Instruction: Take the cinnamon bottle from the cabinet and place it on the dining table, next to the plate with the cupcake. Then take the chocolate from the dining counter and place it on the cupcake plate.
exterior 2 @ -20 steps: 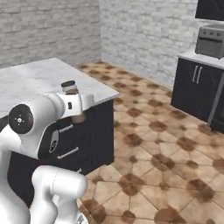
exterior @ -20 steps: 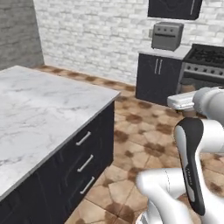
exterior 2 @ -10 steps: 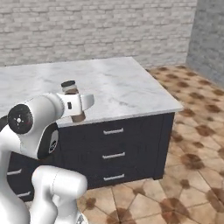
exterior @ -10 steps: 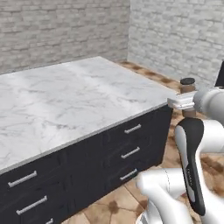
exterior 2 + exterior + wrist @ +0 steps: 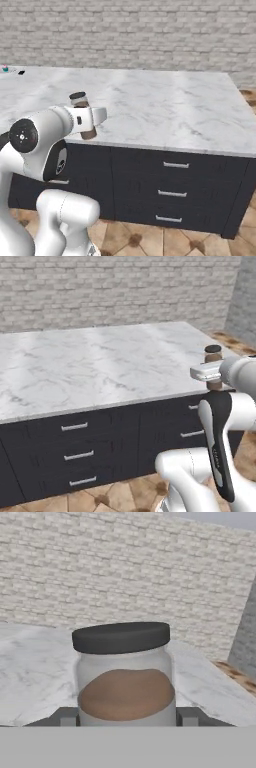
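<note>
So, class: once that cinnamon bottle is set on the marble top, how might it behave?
The cinnamon bottle looks rigid and smooth-sided, so probably slippery. Upright in the tool, tall and narrow, it could tip if nudged. On its side it would likely roll across the dining table.

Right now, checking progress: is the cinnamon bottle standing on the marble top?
No, the cinnamon bottle is upright in the tool, carried off the dining table.
</note>
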You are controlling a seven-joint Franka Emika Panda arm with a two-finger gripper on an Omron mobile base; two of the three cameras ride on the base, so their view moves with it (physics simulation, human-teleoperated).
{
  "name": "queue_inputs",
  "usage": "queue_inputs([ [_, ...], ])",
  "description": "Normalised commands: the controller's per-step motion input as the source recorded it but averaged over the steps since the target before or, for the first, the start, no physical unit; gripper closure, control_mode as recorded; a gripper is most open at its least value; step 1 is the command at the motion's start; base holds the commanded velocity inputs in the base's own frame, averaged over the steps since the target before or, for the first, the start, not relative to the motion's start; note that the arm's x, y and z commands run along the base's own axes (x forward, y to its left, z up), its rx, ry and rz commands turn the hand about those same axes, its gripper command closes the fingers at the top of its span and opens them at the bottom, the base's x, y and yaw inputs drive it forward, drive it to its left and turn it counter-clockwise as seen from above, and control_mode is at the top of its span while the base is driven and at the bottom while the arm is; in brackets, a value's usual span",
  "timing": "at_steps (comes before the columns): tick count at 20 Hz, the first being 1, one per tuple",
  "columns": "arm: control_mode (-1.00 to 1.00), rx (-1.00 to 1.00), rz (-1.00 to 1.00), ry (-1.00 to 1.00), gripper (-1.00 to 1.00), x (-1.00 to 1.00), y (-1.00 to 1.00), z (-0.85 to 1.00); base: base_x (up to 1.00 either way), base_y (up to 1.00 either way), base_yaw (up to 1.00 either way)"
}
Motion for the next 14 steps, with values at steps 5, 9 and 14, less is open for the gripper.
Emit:
queue_inputs([
  [5,1.00,0.00,0.00,0.00,1.00,0.00,0.00,0.00,0.00,0.91,0.14],
  [9,1.00,0.00,0.00,0.00,1.00,0.00,0.00,0.00,0.00,1.00,0.04],
  [14,1.00,0.00,0.00,0.00,1.00,0.00,0.00,0.00,0.00,1.00,0.03],
])
